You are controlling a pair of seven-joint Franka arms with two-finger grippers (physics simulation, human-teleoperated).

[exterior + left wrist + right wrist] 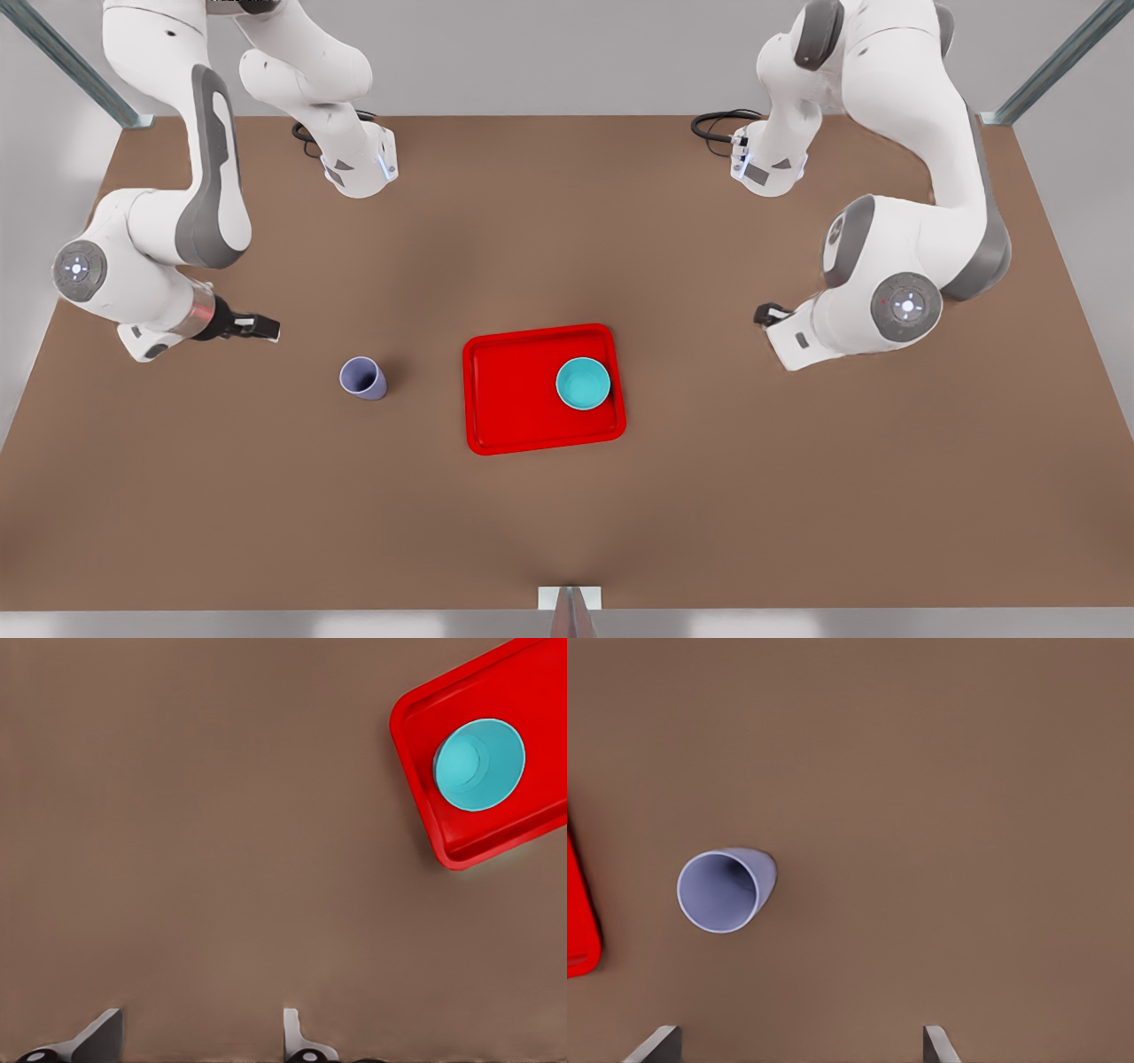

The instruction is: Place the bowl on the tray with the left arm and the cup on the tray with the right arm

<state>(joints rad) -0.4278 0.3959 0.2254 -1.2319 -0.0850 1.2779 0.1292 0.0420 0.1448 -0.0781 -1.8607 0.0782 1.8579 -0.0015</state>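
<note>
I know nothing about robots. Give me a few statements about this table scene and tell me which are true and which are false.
1. The bowl sits on the tray. True.
2. The cup is on the tray too. False: it stands on the table, off the tray.
3. The right hand grips the cup. False: it is open and apart from the cup.
4. The left hand is open and empty. True.
5. The cup lies on its side. False: it is upright.

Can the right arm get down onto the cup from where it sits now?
Probably yes. The cup stands upright on bare table, apart from the tray, with nothing around it. The right gripper hangs open above, offset to one side, so it needs a short sideways shift first.
</note>
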